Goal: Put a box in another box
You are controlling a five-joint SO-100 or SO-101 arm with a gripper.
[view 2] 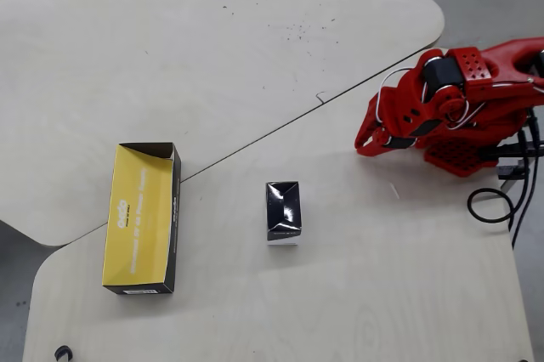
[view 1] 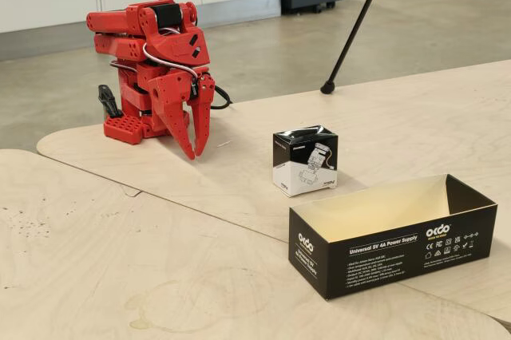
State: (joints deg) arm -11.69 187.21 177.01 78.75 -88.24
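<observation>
In the fixed view, the red plastic robot arm (view 1: 156,69) sits folded at the back of the pale plywood bench (view 1: 120,220), and its jaws (view 1: 196,148) point downward with the two red fingers nearly together at the tips, holding nothing. The tips hang just above the bench surface. The small cube-like cardboard box with a glossy black top half and a white lower half (view 1: 305,160) stands upright on the bench, well apart from the jaws, to the right of them in this view. Nearer to the camera lies the long low black cardboard box with a pale cream inside (view 1: 391,236); it is open on top, shows white print on its side wall, and stands near the small box without touching it. A thin black tripod leg (view 1: 355,25) rests on the bench top near its back edge. In the overhead view, the red arm (view 2: 459,107) is at the right edge and the jaws (view 2: 367,143) again look pressed almost together. The small box (view 2: 283,212) is in the middle of the bench (view 2: 340,294), between the arm and the long box (view 2: 142,217), which lies at the left with its inside looking yellow and with nothing in it. A black cable (view 2: 497,200) curls at the right below the arm.
</observation>
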